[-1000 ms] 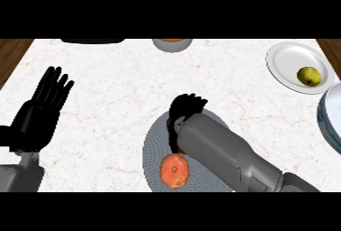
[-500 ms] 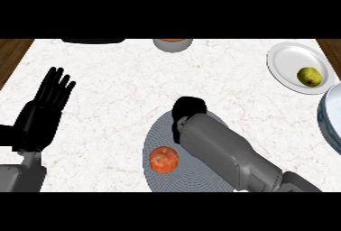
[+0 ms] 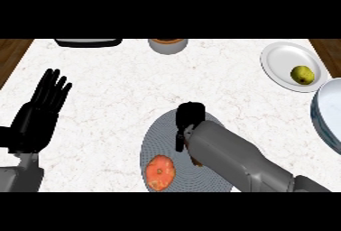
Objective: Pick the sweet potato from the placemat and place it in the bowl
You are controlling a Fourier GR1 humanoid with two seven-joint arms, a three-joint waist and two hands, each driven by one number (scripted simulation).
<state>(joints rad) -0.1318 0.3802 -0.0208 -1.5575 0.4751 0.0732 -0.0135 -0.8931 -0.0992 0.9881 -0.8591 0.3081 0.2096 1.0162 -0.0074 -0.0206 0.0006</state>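
The orange-red fruit lies on the near part of the round grey placemat (image 3: pixel 154 140). It is just left of my right forearm and apart from the hand. My right hand (image 3: pixel 189 118) hovers over the mat's far part with fingers curled downward over the brown sweet potato, which is mostly hidden. The white-and-blue bowl (image 3: pixel 328 118) is cut off by the right edge. My left hand (image 3: pixel 36 118) rests open at the left with its fingers up.
A white plate (image 3: pixel 279 57) holding a yellow-green fruit (image 3: pixel 302 74) sits at the far right, close to the bowl. A small grey cup (image 3: pixel 168 44) and a dark tray (image 3: pixel 88 42) stand at the far edge. Wooden floor shows past the counter's corners.
My right hand has drawn back toward me over the placemat and its fingers have curled in. The orange-red fruit has shifted and turned slightly on the mat. The left hand stayed still.
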